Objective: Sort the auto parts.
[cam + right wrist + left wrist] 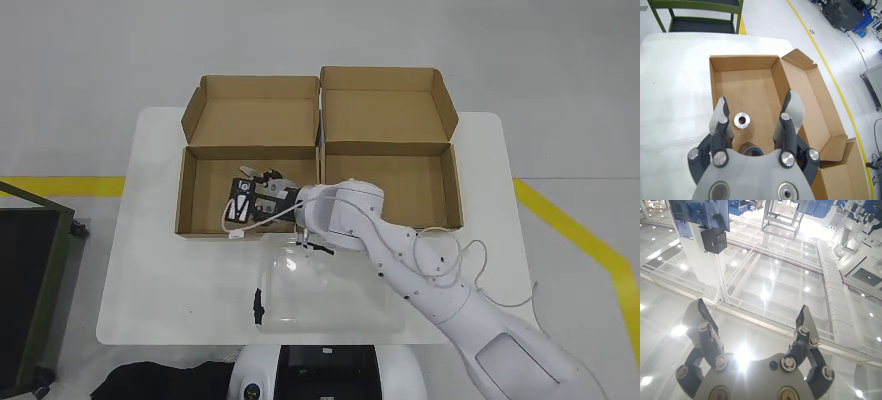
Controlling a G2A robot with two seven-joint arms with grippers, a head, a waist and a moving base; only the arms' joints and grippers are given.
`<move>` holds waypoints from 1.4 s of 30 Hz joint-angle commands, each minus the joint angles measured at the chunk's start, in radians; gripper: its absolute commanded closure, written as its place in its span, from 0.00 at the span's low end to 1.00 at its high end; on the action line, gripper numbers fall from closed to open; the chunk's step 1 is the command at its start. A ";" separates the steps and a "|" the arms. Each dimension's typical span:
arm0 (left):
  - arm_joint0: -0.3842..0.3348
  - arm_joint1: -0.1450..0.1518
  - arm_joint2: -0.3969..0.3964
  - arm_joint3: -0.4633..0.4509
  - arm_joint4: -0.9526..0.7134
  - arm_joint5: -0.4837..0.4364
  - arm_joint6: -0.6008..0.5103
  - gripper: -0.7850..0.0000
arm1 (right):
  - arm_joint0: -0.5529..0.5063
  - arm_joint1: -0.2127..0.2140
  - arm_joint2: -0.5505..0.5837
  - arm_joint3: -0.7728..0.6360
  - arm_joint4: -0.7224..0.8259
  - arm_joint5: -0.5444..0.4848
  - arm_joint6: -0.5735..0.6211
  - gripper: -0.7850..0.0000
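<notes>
Now | right hand (756, 95) spread above silvery ring (742, 120) (polished) in cardboard box (745, 64) | left hand (752, 303) spread

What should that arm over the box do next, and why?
Probably lift the right arm up out of the box: its jaws stand open and empty, and the ring lies on the box floor apart from them, so that drop looks done.

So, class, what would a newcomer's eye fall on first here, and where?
The right gripper, open, hangs over a cardboard box whose floor holds a silver metal ring. In the top view, a second open box stands beside it on the white table.
</notes>
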 commanded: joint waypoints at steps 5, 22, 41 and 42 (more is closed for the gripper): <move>0.000 0.000 0.000 0.000 0.000 0.000 0.000 0.00 | -0.163 0.048 0.128 -0.181 0.003 -0.040 -0.010 0.00; 0.000 0.000 0.000 0.000 0.000 0.000 0.000 0.00 | -0.587 0.148 0.593 -0.494 -0.029 -0.004 -0.181 0.00; 0.000 0.000 0.000 0.000 0.000 0.000 0.000 0.00 | -0.896 0.189 0.877 -0.461 -0.005 0.041 -0.541 0.00; 0.000 0.000 0.000 0.000 0.000 0.000 0.000 0.00 | -0.906 0.189 0.882 -0.461 -0.007 0.046 -0.559 0.00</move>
